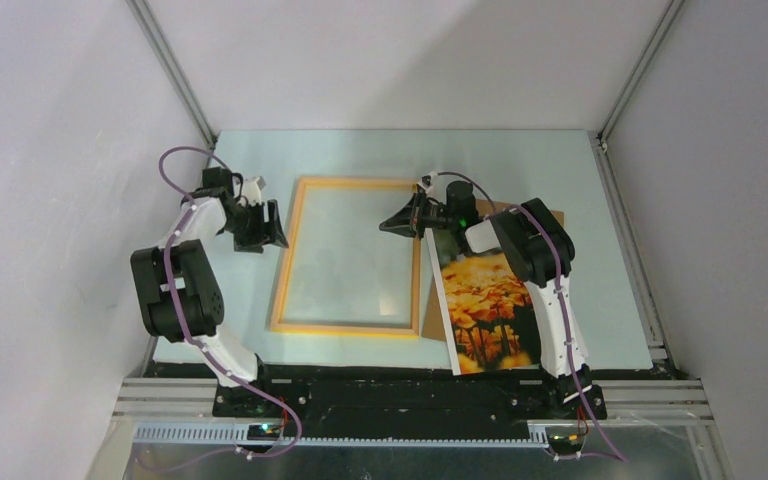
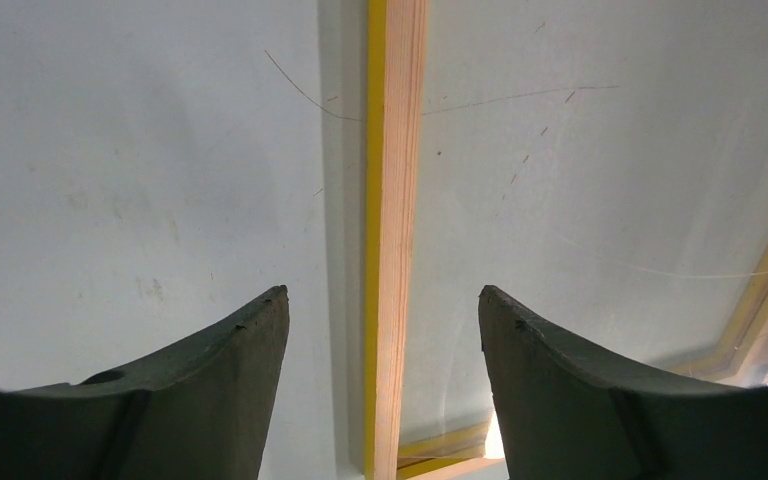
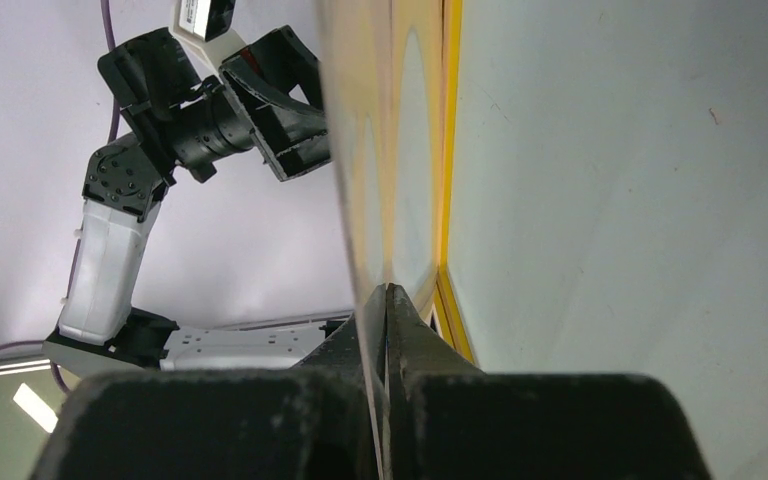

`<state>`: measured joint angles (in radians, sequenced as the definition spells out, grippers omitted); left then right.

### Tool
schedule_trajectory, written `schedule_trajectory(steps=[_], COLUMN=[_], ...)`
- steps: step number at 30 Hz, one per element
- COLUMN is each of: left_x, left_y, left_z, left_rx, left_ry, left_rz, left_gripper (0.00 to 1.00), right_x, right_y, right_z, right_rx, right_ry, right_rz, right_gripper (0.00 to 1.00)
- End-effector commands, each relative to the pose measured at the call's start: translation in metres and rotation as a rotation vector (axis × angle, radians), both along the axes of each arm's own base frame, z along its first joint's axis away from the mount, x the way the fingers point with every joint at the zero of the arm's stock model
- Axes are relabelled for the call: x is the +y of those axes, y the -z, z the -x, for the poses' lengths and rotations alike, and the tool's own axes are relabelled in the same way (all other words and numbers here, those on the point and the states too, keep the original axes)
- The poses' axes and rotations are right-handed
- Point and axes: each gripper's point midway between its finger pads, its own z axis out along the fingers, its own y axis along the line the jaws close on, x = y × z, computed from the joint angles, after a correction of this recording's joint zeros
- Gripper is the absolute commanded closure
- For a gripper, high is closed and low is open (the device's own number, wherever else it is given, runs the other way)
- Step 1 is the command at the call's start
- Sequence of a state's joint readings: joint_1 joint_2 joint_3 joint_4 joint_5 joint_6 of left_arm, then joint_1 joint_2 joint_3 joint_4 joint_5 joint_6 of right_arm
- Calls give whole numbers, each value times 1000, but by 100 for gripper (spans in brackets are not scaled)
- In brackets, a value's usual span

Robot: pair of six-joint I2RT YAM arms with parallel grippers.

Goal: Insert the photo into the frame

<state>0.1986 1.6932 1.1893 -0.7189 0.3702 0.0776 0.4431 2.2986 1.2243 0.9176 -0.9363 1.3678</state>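
Observation:
The yellow-orange frame [image 1: 288,260] lies flat in the middle of the table. A clear, thin pane [image 1: 350,255] sits over its opening. My right gripper [image 1: 388,226] is at the frame's right rail, shut on the pane's edge; in the right wrist view the pane [image 3: 360,150] rises out of the closed gripper [image 3: 387,292] beside the yellow rail [image 3: 450,150]. My left gripper [image 1: 268,230] is open, with its jaws on either side of the left rail [image 2: 392,200] and not touching it [image 2: 383,292]. The photo [image 1: 485,310] of orange flowers lies right of the frame.
A brown backing board [image 1: 552,216] lies under the photo and shows past its far and left edges. My right arm [image 1: 550,290] reaches over the photo's right side. The table's metal edge rails [image 1: 625,230] and white walls close in the workspace.

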Motion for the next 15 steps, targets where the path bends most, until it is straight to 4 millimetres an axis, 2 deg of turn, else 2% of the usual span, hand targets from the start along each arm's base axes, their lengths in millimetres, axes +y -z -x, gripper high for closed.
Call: schedule_trajectory(steps=[1, 15], left_x=[-1, -2], left_y=[4, 10], left_z=[0, 1], left_rx=[0, 14], left_ry=[-6, -12], left_rz=[12, 22], left_gripper=[26, 26], right_x=[2, 5], right_y=[-1, 2], right_z=[4, 7], right_rx=[-34, -4], right_ry=[-22, -23], right_rz=[-7, 12], right_gripper=[100, 100])
